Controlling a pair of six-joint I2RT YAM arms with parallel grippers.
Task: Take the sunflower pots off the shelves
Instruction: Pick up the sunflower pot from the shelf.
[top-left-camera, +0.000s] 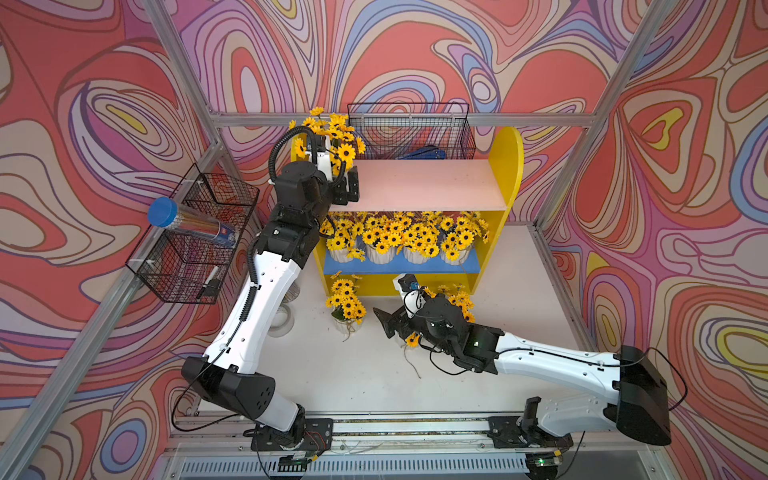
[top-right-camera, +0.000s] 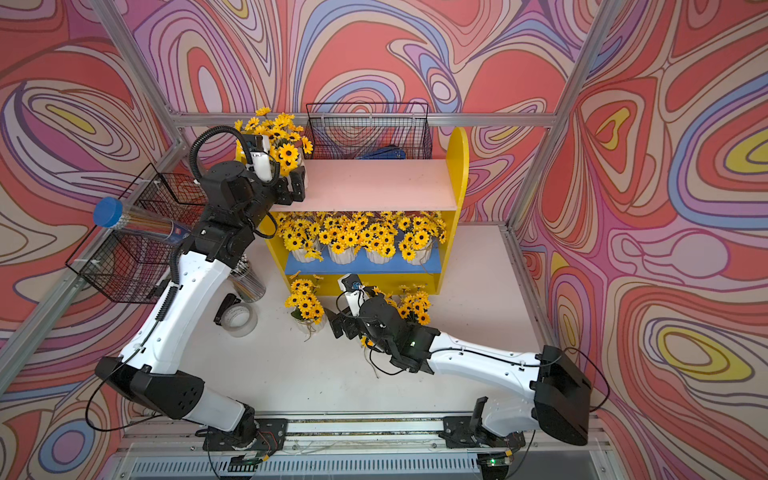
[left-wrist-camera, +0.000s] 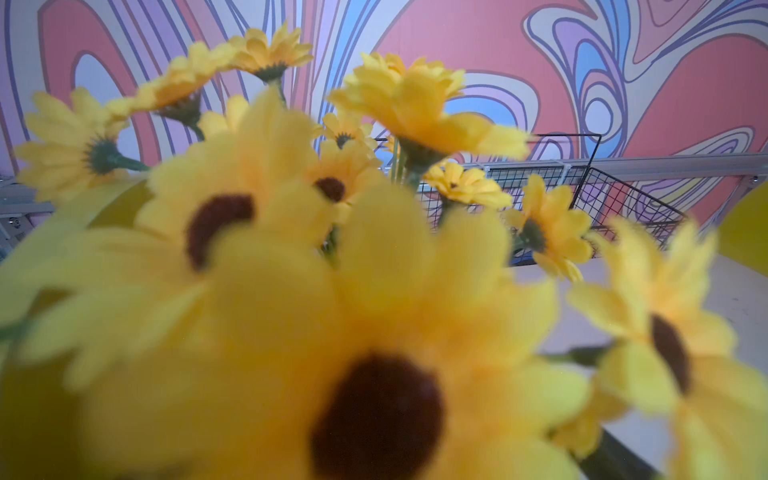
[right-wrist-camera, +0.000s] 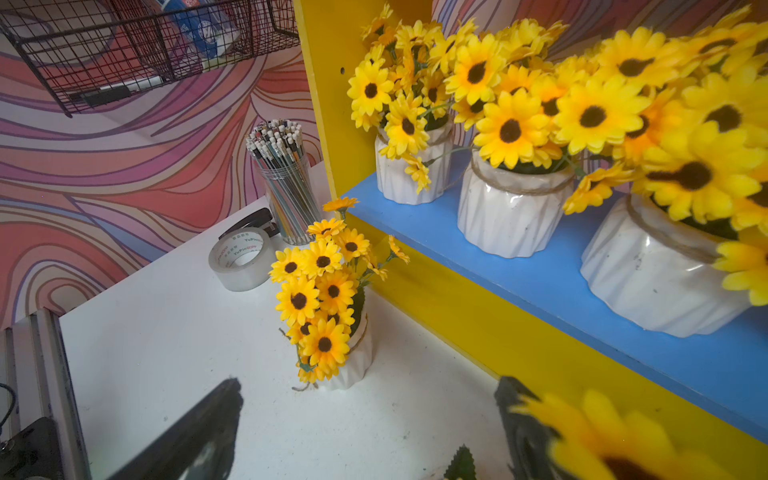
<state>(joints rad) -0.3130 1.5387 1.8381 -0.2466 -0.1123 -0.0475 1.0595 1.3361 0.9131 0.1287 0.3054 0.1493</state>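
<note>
1. Clear cup of pencils (right-wrist-camera: 286, 187), clear tape roll (right-wrist-camera: 241, 259) and black stapler (right-wrist-camera: 253, 220) cluster near the white desk's (right-wrist-camera: 166, 332) left edge.
2. Black wire basket (top-left-camera: 183, 270) by the left wall holds a blue-capped clear tube (top-left-camera: 187, 222).

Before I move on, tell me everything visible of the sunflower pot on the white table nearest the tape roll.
The small white ribbed sunflower pot looks like glazed ceramic, with brown twine tied below its rim. Yellow dark-centred artificial flowers and a green leaf fill it. It stands upright on the white table, close before the yellow shelf unit, apart from the clear tape roll. The open right gripper faces it without touching.
</note>
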